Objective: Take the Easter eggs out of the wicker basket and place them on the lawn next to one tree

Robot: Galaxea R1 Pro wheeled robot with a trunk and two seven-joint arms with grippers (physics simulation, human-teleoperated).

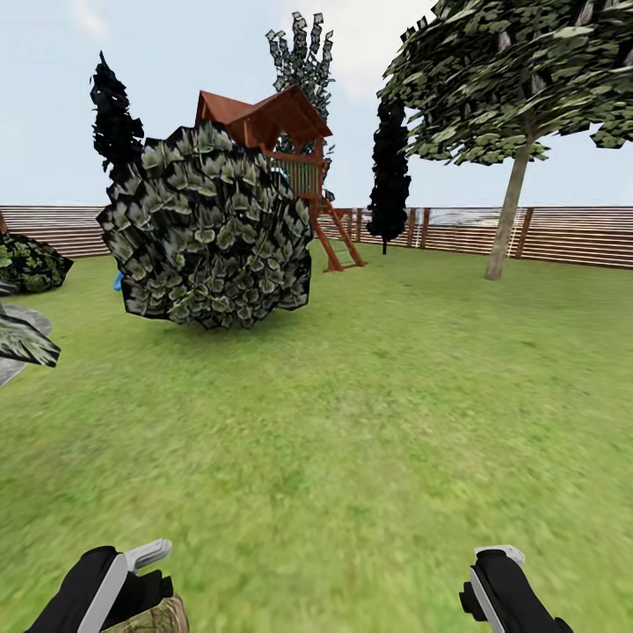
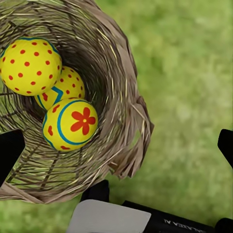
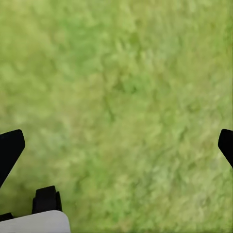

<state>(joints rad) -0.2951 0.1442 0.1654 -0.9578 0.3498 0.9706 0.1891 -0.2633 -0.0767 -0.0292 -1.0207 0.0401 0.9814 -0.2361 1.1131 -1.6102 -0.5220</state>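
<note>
Dotted eggs (image 2: 48,92) (three) fill woven wicker basket (image 2: 116,63).

Left gripper (image 1: 132,580) at lower left of head view, matte black housing with light grey plate, right gripper (image 1: 505,589) at lower right likewise, black fingers (image 2: 9,150), partial white lettering.

Down at the head view's lower left corner, the wicker basket (image 1: 156,618) is just a sliver of weave, cut by the frame's bottom edge. The left wrist view chops that basket at its top and left edges, and one of the three Easter eggs (image 2: 62,89) sits half buried under the other two. Both arms run off the head view's bottom edge. The lawn (image 3: 126,97) under the right wrist is pure blur.
</note>
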